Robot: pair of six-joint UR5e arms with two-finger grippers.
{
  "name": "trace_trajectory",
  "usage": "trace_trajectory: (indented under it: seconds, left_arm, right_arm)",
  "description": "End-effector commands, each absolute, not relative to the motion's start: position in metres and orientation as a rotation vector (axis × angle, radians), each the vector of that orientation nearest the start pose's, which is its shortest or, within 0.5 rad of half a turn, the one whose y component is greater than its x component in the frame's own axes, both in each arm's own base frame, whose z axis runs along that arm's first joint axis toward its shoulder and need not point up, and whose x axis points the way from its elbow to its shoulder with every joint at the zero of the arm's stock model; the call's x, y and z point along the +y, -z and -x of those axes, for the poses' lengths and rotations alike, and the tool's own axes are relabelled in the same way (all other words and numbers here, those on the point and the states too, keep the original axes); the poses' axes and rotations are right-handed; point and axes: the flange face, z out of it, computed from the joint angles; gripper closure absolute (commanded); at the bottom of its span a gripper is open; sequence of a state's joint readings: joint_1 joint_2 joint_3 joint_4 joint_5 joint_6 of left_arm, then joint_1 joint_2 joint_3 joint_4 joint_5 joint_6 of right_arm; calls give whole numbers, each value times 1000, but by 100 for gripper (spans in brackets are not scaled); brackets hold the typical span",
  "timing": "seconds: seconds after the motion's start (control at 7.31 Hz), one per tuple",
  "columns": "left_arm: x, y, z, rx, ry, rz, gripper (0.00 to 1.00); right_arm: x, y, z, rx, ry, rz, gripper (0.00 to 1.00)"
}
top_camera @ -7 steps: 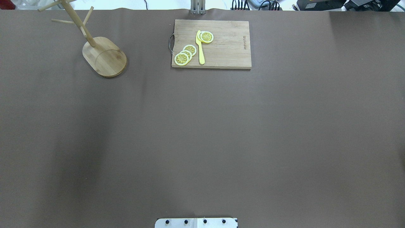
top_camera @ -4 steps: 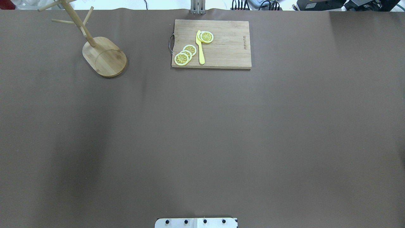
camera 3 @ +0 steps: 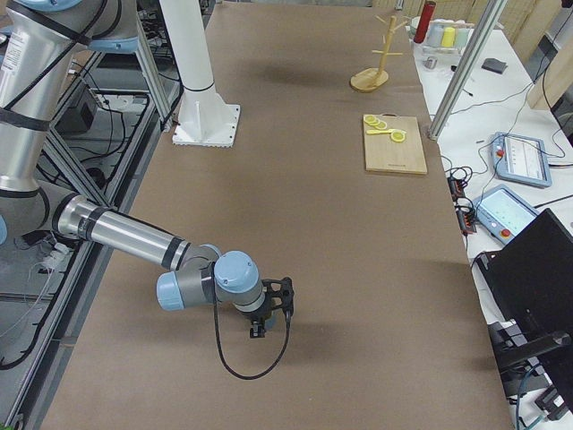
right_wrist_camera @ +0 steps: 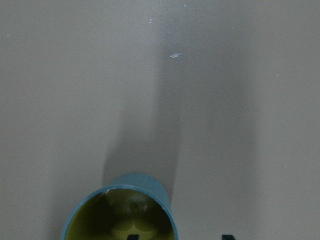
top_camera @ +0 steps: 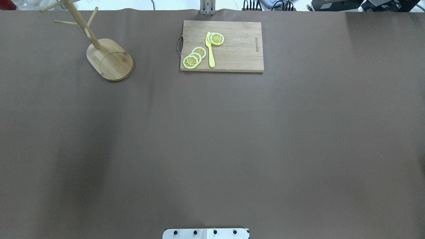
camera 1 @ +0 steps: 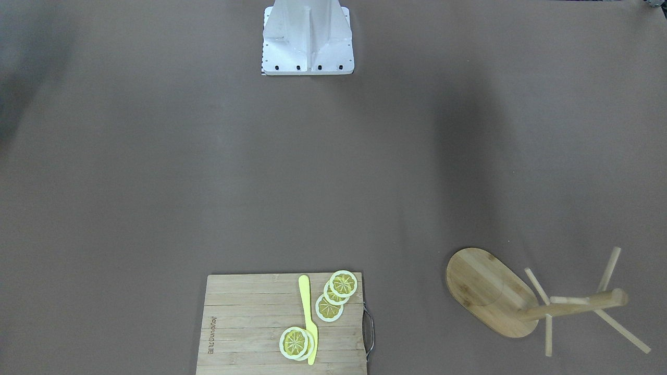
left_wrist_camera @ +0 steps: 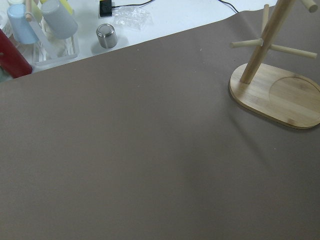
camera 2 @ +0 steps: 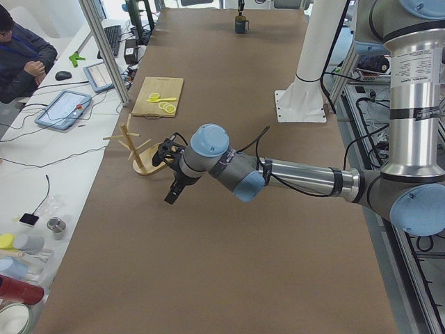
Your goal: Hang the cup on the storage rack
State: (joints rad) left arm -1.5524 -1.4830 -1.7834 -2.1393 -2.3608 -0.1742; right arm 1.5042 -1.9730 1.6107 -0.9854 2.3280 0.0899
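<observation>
Along the far edge stand storage rack point(top_camera: 111, 63) and cutting board point(top_camera: 239, 49).

A robotics lab, plainly. Two grey-and-blue industrial arms, the left arm point(camera 2: 299, 177) and the right arm point(camera 3: 125, 235), stretched over a long table point(top_camera: 212, 132) under a brown cover. A white pedestal point(camera 1: 307, 39), bolt heads along its foot, stood on the table. Metal frame posts point(camera 2: 104, 49) rose at the table's edge. On the white side bench point(camera 2: 69, 181) lay control tablets point(camera 2: 64, 108), a keyboard point(camera 2: 113, 40) and a mouse point(camera 2: 64, 75), with cables point(top_camera: 252, 4) bunched behind the table. A person point(camera 2: 24, 59) sat at that bench, and a black monitor point(camera 3: 537, 278) stood farther along.
</observation>
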Motion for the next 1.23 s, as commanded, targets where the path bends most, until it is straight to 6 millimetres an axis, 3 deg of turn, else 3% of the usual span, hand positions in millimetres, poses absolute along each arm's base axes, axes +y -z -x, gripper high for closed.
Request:
trace_trajectory:
  seconds: [0.0, 0.41, 0.68, 1.1]
  left_arm:
    - [-475, -527, 54, 815, -132, -581, 2]
    - [-474, -527, 54, 815, -132, -579, 2]
    - [-474, -527, 54, 815, -132, -579, 2]
    - [-474, -527, 54, 815, -132, -579, 2]
  right_arm:
    - [-318, -741, -37, -766, 89, -146, 37]
    - [-319, -744, -31, -751, 108, -142, 42]
    - [-318, -748, -32, -732, 105, -138, 56]
    - [-323, -745, -31, -737, 103, -144, 91]
